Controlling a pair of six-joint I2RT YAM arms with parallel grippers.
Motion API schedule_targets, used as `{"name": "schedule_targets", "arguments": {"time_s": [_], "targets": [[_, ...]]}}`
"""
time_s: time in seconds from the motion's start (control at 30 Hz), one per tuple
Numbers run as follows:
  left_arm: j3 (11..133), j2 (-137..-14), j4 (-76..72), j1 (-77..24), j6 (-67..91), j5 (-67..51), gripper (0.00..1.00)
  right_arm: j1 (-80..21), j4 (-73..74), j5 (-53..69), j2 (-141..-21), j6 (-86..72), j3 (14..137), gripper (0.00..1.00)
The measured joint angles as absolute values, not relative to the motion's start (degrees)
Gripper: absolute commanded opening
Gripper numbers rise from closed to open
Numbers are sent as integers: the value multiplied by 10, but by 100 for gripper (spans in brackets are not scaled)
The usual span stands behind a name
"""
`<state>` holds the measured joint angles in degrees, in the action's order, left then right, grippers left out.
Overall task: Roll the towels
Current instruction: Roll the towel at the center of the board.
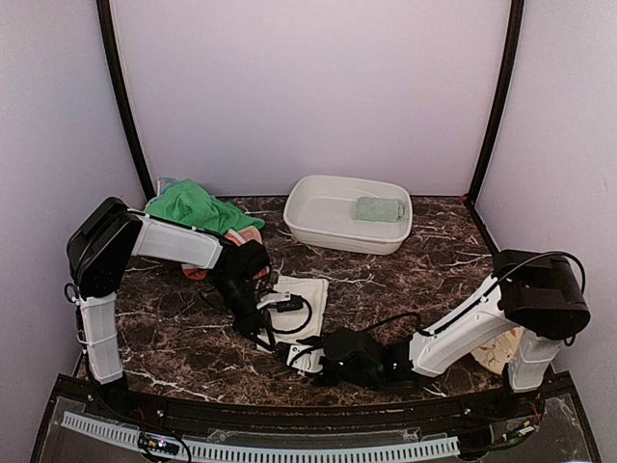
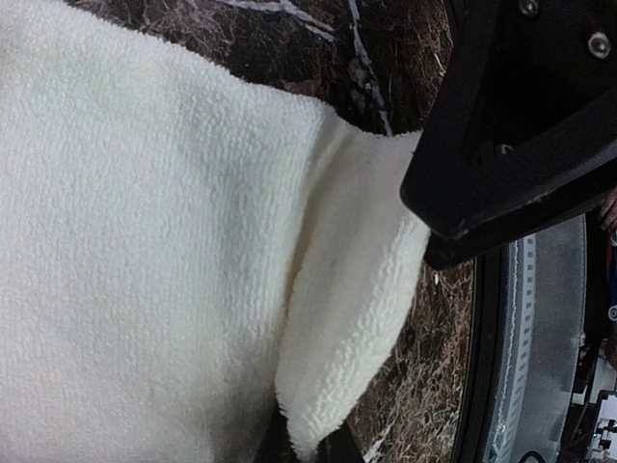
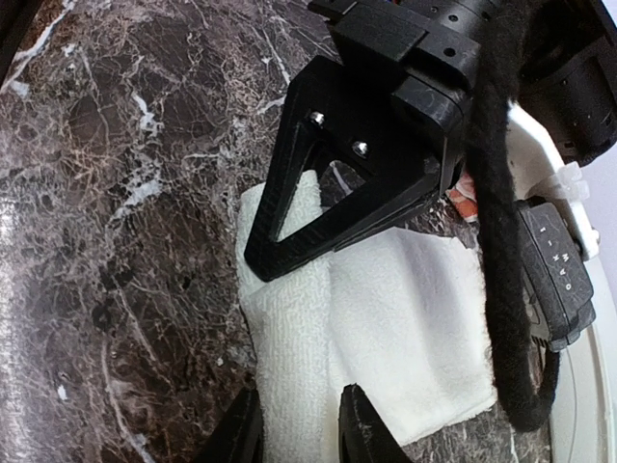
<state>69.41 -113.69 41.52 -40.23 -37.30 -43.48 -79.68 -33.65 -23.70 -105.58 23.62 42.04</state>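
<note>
Your cream-white terry towel (image 1: 307,294) lies flat on the dark marbled surface (image 1: 434,280), close to the near edge and a little left of its middle. One long side is already turned over into a narrow fold, and that fold is where both arms meet.

Your left end effector (image 1: 262,328) is clenched on the fold at one end. The left wrist view shows the cloth drawn up off the surface towards its fingers, probably to anchor that end so the roll starts straight.

Your right end effector (image 3: 297,429) sits further along the same fold. One finger is on each side with cloth in the gap, so it looks to be closing on the turned edge. Two holds along one edge should keep the fold from skewing as you turn it over.

A pale sage-green towel (image 1: 379,208) rests rolled inside the white rectangular plastic basin (image 1: 318,231) by the far edge, so that one appears finished. The bright green towel (image 1: 198,207) and the orange one (image 1: 246,234) under it lie heaped towards the far left corner, not yet rolled.
</note>
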Motion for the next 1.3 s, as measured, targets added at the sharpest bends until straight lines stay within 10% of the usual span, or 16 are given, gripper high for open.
{"name": "schedule_targets", "arguments": {"time_s": [0.33,0.5,1.3], "targets": [[684,-1130,410,-399,-373,-436,24,-766,-331,-189,-1056,147,420,2],[662,-1107,393,-397,-375,-430,51,-729,-332,-130,-1054,70,411,0],[520,-870,214,-498,-464,-187,55,-602,-227,158,-1115,-123,521,0]]}}
